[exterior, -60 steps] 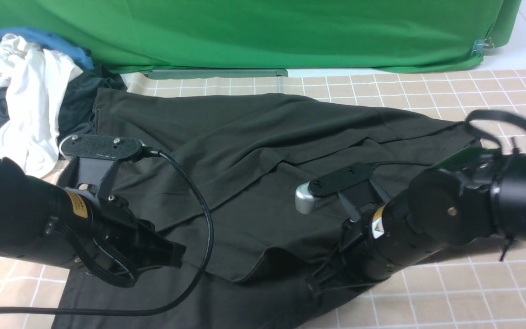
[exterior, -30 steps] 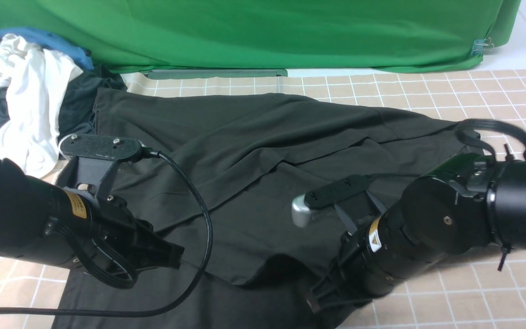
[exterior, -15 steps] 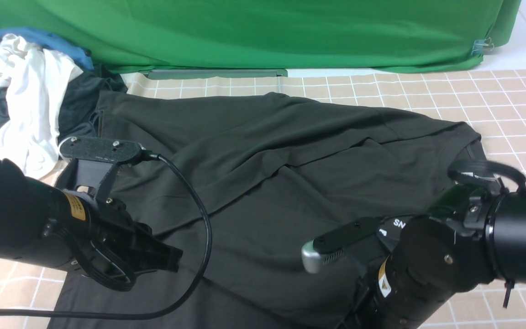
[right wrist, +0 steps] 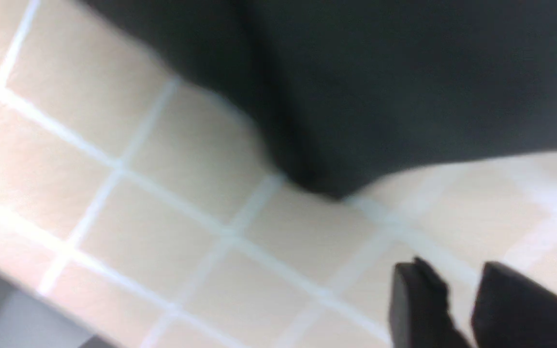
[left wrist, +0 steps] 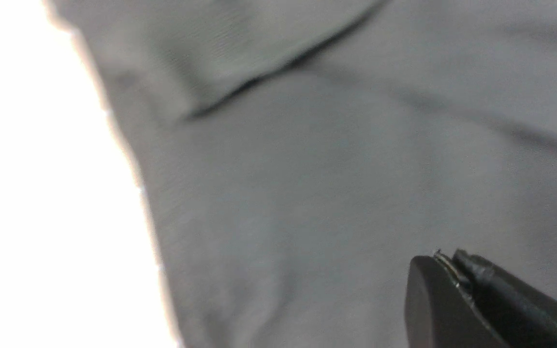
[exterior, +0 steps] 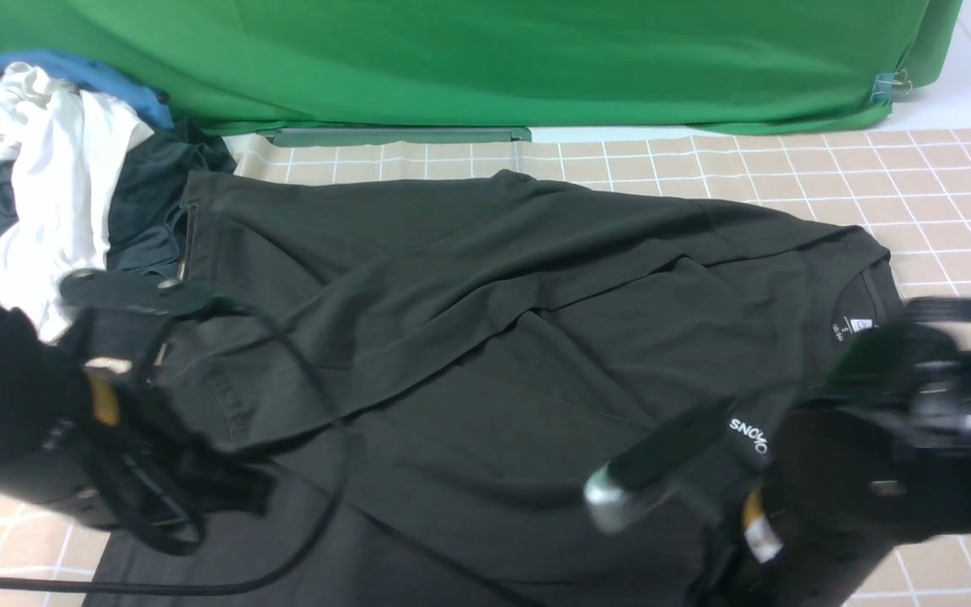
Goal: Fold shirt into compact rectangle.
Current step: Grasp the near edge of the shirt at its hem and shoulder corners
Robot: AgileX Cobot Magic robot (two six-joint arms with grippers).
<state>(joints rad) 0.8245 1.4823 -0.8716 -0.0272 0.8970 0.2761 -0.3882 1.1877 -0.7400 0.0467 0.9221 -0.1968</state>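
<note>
Beige checked tabletop (exterior: 941, 185) is covered across its middle by the black shirt (exterior: 494, 337), spread out creased, collar label (exterior: 852, 327) at right; left hand (left wrist: 445, 258) is seen shut over shirt fabric, nothing gripped; right hand (right wrist: 457, 270) is seen slightly parted, empty, over bare tabletop beside the shirt's edge; clothes pile (exterior: 30, 169) is heaped far left; green backdrop (exterior: 485, 59) is hung behind.

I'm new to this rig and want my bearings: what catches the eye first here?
A large black T-shirt lies spread, wrinkled, across the checked tablecloth, its white chest print showing near the right arm. Behind hangs a bright green backdrop; a pile of white and blue clothes sits far left.
</note>
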